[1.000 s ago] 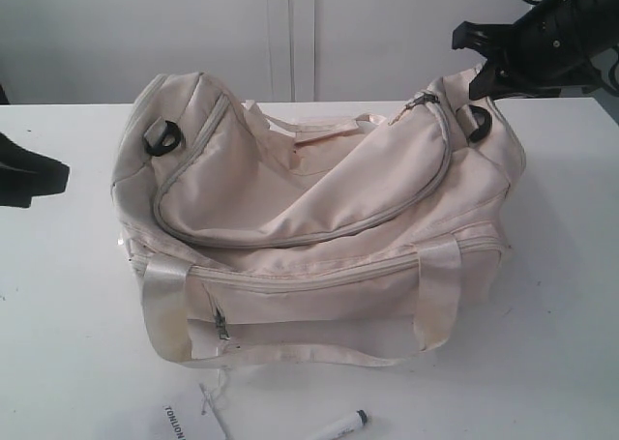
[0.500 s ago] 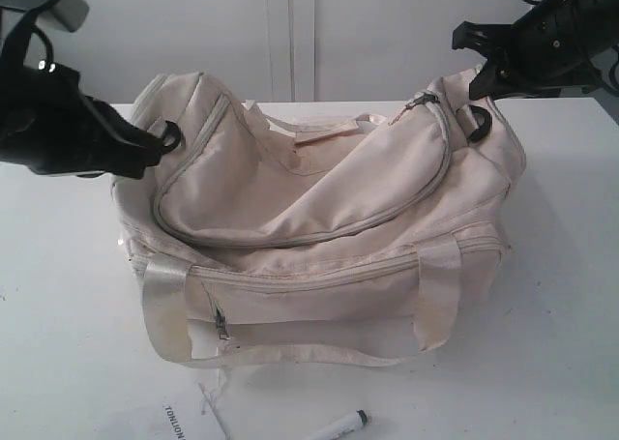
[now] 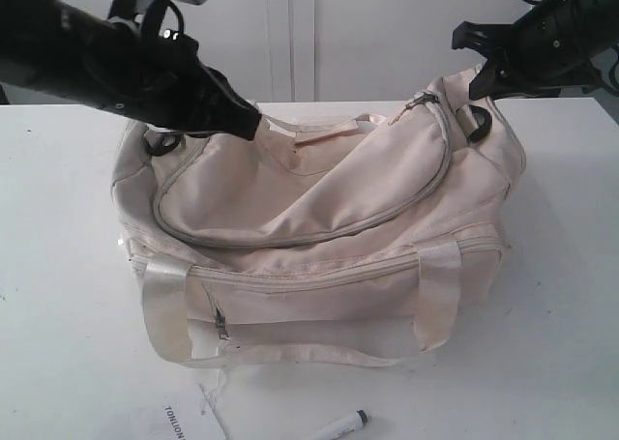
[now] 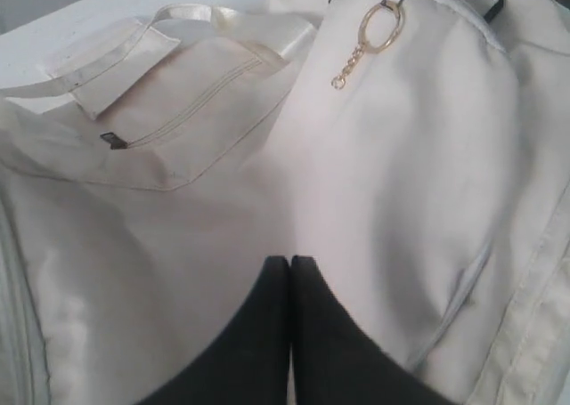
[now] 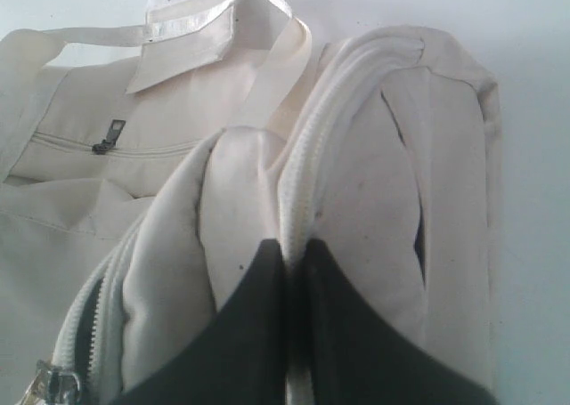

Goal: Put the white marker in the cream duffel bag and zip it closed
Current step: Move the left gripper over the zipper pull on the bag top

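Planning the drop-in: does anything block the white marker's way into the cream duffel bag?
Yes. The slim white marker lies on the white table before the cream fabric duffel bag, whose curved top zipper looks zipped shut, so the flap covers the opening.

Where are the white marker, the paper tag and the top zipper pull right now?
white marker (image 3: 340, 427): exterior view, on its white barrel.
paper tag (image 3: 189, 426): exterior view, on its white face beside the print.
top zipper pull (image 3: 423, 100): exterior view, on the metal pull, at the right-hand end of the cream duffel bag (image 3: 319, 198).
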